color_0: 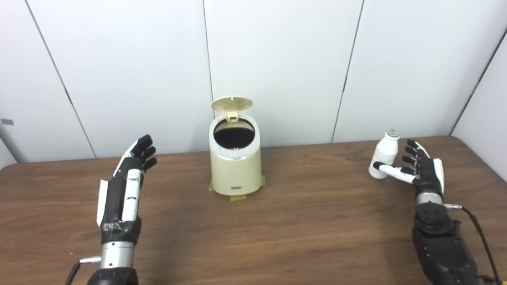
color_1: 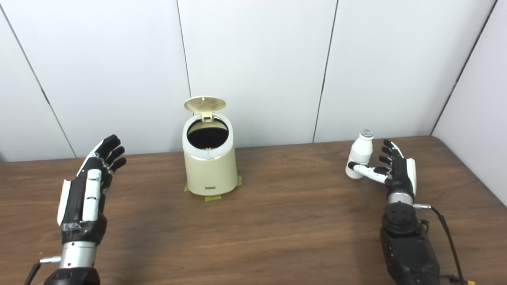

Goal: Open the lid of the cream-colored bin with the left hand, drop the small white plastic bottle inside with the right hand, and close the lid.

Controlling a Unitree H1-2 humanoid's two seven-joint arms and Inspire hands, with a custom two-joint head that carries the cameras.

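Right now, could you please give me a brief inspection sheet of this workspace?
Surface: brown wooden table, no spills seen.
Job's things: cream bin upright at centre on tape patches, lid raised, opening dark; small white bottle stands upright at the far right.
Clutter: nothing seen.
Hands: left hand open, well left of the bin, holding nothing; right hand open beside the bottle, thumb across its base, not yet closed on it.
Cables: thin leads at both wrists, black cable along the right forearm.
Surroundings: plain white wall panels.
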